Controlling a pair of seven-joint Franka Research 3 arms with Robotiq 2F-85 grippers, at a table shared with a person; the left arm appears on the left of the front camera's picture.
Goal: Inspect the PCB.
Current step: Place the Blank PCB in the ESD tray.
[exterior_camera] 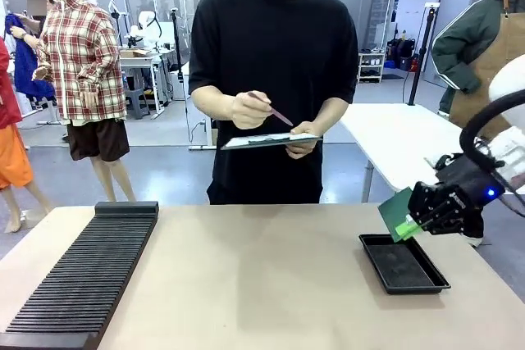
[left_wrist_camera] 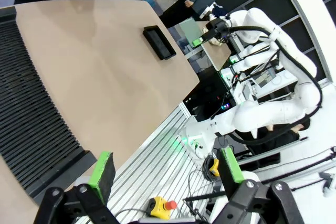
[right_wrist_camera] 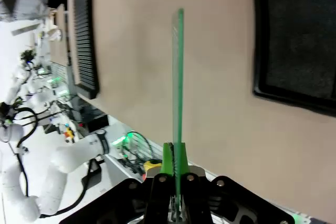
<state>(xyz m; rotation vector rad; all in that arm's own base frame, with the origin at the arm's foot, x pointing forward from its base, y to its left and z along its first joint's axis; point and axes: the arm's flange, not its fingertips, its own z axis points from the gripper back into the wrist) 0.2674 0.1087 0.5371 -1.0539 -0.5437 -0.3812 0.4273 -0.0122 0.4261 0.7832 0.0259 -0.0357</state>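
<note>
Gripping the PCB by its lower edge, right gripper holds it up above tray, long axis pointing fwd from pads; left gripper open, well apart.

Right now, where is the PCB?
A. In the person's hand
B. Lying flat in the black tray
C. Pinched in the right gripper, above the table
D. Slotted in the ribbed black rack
C: the right gripper is shut on the PCB, holding it in the air beside the black tray, clear of the table.
</note>
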